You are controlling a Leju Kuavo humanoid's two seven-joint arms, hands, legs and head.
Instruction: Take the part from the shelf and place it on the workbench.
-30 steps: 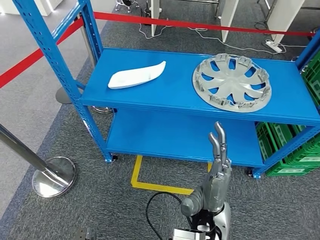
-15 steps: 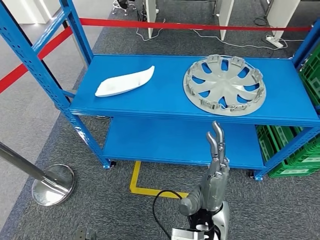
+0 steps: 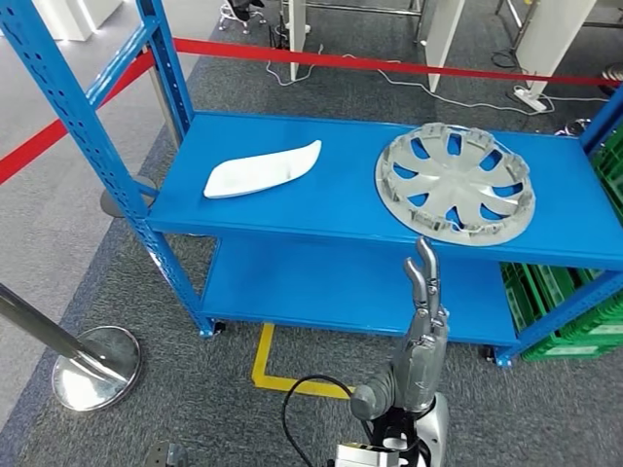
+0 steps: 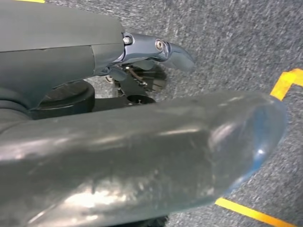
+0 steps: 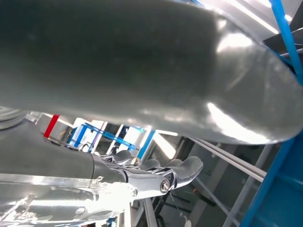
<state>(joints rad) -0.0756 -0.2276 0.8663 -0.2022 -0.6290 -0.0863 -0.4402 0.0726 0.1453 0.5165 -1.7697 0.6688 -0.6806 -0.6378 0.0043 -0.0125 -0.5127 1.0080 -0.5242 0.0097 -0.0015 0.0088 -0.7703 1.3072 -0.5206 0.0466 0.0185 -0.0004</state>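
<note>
While the right robot hand [image 3: 421, 342] stands raised in front of the blue shelf [image 3: 346, 190], fingers straight and close together, it holds nothing. Up on the top level lie the silver hubcap [image 3: 454, 183] and, well apart from it, a white curved part [image 3: 262, 168]. The left robot hand [image 4: 150, 156] hangs over grey carpet, grip impossible to tell.

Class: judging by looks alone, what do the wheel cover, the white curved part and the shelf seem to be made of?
Wheel cover: probably silver-painted plastic; even matte sheen, moulded clips round the rim.
White curved part: likely glossy plastic; smooth, thin, soft highlights.
Shelf: painted steel, it seems; blue coat, punched uprights.
</note>
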